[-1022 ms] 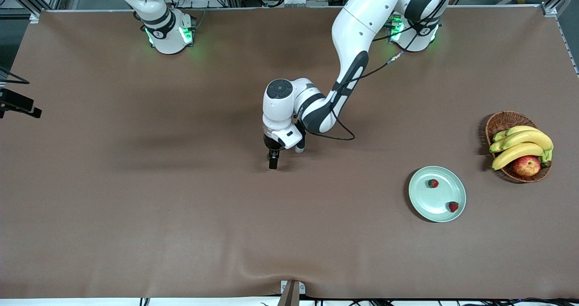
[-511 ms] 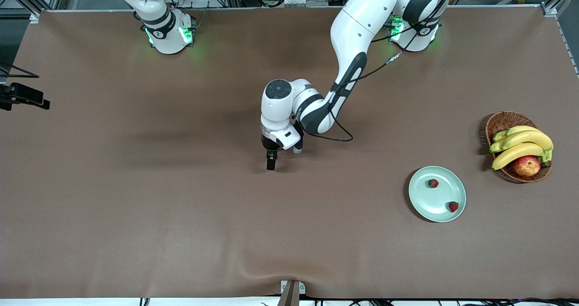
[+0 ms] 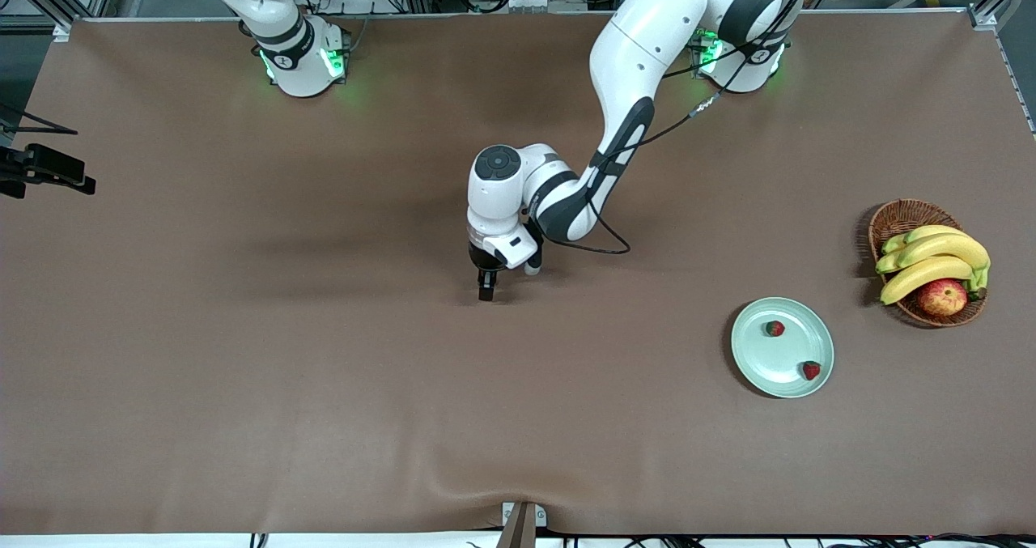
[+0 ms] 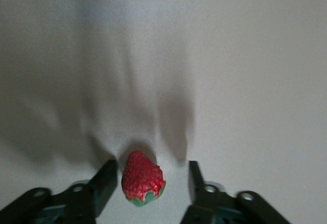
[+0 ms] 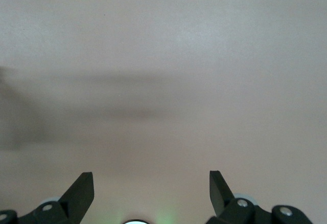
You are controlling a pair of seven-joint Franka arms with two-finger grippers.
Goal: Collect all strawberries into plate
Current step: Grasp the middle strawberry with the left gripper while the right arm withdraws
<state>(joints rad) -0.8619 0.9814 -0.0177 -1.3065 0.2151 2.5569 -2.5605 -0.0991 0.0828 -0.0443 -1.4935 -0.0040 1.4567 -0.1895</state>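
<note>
While right tool [image 5: 151, 191] waits wide open, left tool [image 4: 150, 185] brackets strawberry [image 4: 142, 178] mid-table, gaps both sides.

My left arm reaches from its base out over the middle of the table, elbow bent, wrist turned straight down, so the left gripper [image 3: 486, 291] sits low at the table surface. Its fingers [image 4: 104, 183] stand partly apart, with a gap showing on both sides. My right arm waits up near its base; the right gripper [image 5: 152, 191] hangs over the table with its fingers spread wide.
</note>
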